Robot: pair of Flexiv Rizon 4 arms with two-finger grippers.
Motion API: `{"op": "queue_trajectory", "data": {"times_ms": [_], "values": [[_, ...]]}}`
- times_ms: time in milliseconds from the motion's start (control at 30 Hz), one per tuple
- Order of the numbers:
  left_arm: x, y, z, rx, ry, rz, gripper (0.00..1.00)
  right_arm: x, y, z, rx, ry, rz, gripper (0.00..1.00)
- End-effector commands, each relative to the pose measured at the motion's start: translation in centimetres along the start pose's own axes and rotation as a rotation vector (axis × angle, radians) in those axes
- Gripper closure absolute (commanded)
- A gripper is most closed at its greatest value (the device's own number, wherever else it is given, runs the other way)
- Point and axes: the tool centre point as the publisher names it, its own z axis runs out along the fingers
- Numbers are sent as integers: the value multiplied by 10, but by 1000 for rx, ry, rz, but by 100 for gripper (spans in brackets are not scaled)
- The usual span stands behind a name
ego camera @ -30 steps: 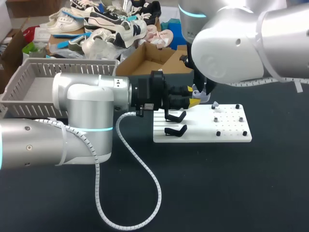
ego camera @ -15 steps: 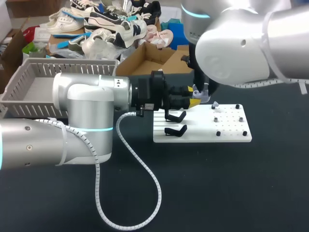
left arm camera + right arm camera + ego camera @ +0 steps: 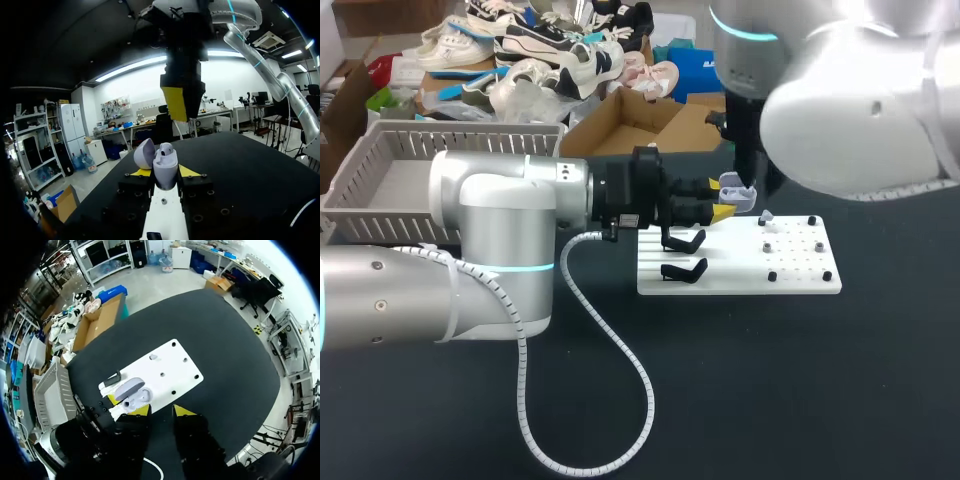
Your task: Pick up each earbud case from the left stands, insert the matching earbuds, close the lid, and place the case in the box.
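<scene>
My left gripper (image 3: 165, 172) is shut on a lavender earbud case (image 3: 165, 167), held upright above the white board (image 3: 740, 268). The case's lid (image 3: 144, 153) stands open and one white earbud (image 3: 166, 149) sits in it. In the head view the case (image 3: 736, 194) hangs over the board's back edge. My right gripper (image 3: 161, 411) is slightly open and empty, straight above the case (image 3: 134, 391); one of its yellow-tipped fingers (image 3: 176, 103) shows just over the case. Two black stands (image 3: 684, 254) on the board's left are bare. A pale earbud (image 3: 766, 219) rests on the board's right part.
A grey slatted basket (image 3: 382, 180) stands at the far left and an open cardboard box (image 3: 635, 122) behind the board. Small black pegs (image 3: 772, 276) dot the board's right half. A white cable (image 3: 610, 400) loops across the dark table in front.
My right arm has lifted and drawn to the right, away from the case, and its fingers have spread. The left arm and the case have stayed put.
</scene>
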Motion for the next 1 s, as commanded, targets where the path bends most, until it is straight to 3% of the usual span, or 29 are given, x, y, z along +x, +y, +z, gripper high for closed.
{"op": "queue_trajectory", "data": {"times_ms": [33, 300, 600, 1000], "values": [[0, -2, 1, -8, 0, 1, 100, 10, -37, -1, -103, -82, -38, 75], [0, -2, 1, -8, 0, 1, 100, -1, -61, 13, -153, -124, -133, 63], [0, -2, 1, -8, 0, 1, 100, -29, -74, 47, -246, -129, -239, 59], [0, -2, 1, -8, 0, 1, 100, -60, -50, 91, -353, -44, -329, 60]]}}
